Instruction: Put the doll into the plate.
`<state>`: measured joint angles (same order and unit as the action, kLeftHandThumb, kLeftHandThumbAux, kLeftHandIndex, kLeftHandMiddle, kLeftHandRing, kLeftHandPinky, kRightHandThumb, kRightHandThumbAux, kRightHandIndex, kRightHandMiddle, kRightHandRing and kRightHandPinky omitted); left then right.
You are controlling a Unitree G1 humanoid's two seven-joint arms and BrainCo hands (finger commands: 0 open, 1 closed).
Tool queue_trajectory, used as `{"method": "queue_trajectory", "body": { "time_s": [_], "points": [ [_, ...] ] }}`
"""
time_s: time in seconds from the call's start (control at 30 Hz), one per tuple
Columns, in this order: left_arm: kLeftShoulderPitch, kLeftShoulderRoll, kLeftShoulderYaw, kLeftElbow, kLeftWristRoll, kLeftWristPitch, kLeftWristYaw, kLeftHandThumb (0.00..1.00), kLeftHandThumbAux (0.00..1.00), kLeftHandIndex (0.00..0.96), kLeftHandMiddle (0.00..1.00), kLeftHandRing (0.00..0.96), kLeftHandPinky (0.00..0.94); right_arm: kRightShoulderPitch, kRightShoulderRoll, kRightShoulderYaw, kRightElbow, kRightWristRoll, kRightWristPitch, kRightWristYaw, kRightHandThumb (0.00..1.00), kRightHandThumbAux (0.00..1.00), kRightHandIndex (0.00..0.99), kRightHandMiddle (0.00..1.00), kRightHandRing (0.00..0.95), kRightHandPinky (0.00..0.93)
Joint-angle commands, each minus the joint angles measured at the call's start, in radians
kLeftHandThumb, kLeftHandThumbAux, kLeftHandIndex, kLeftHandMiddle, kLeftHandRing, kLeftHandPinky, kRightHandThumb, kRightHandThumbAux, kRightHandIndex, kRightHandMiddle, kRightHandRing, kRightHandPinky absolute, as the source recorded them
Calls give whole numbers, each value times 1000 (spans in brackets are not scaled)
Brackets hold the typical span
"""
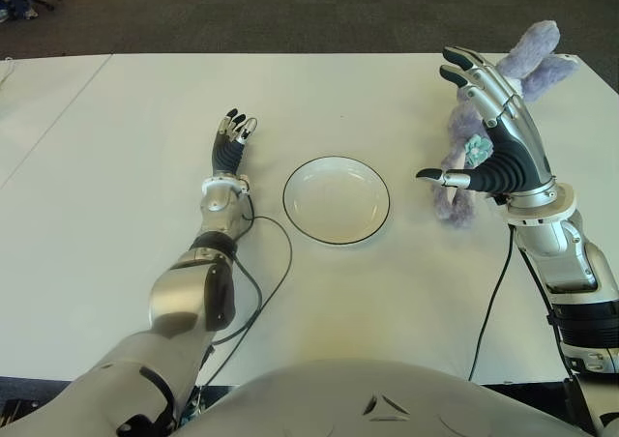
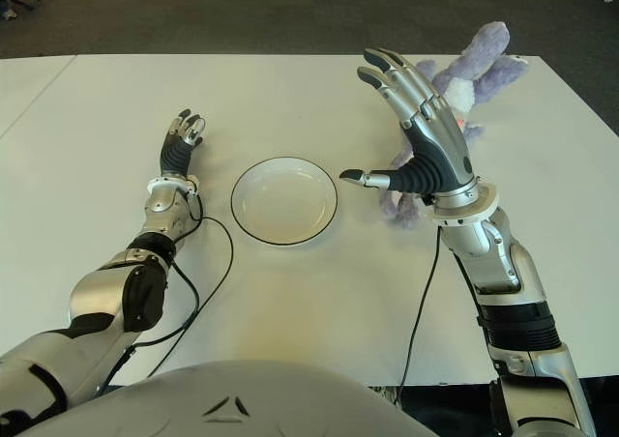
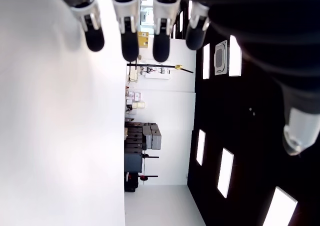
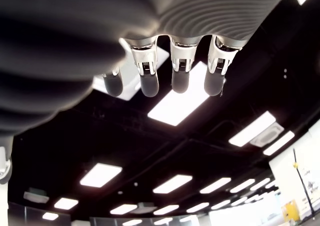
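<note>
A purple plush doll (image 1: 533, 62) with long ears lies on the white table (image 1: 116, 166) at the right, its legs (image 1: 455, 205) reaching toward me. My right hand (image 1: 488, 128) is raised above the table in front of the doll, fingers spread and thumb out, holding nothing and hiding the doll's middle. The white plate (image 1: 337, 199) with a dark rim sits empty at the table's centre, left of that hand. My left hand (image 1: 234, 132) shows flat beside the plate on its left, fingers slightly curled and empty.
A black cable (image 1: 263, 292) loops across the table from my left forearm toward the front edge. Another cable (image 1: 493, 297) hangs from my right wrist. Dark carpet (image 1: 290, 12) lies beyond the table's far edge.
</note>
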<state>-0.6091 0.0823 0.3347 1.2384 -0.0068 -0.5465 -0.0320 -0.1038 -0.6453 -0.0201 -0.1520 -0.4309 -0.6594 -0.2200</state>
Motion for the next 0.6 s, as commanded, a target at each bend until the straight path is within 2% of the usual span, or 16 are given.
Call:
{"method": "queue_trajectory", "body": {
  "time_s": [0.03,0.23,0.37,0.5,0.6],
  "points": [
    [177,-41,-1,119,4,106,8,0,496,113,145,134,116,-31,19,-35,68,-47,-41,-24,154,406,34,0,0,27],
    [177,-44,-9,119,12,103,21,0,492,117,149,139,126,-108,21,-49,171,-109,-50,-73,139,396,42,0,0,35],
    [177,-42,-6,119,12,111,17,0,486,113,148,132,96,-196,19,-29,343,-144,-82,-133,178,407,65,0,0,42],
    [178,-41,-4,119,11,111,14,0,485,111,139,123,96,-299,-17,-14,559,-193,-125,-212,195,409,79,1,0,39],
    [177,-40,-3,120,10,110,11,0,485,113,135,120,96,-373,-38,6,685,-266,-122,-312,189,410,79,9,4,46]
  ]
}}
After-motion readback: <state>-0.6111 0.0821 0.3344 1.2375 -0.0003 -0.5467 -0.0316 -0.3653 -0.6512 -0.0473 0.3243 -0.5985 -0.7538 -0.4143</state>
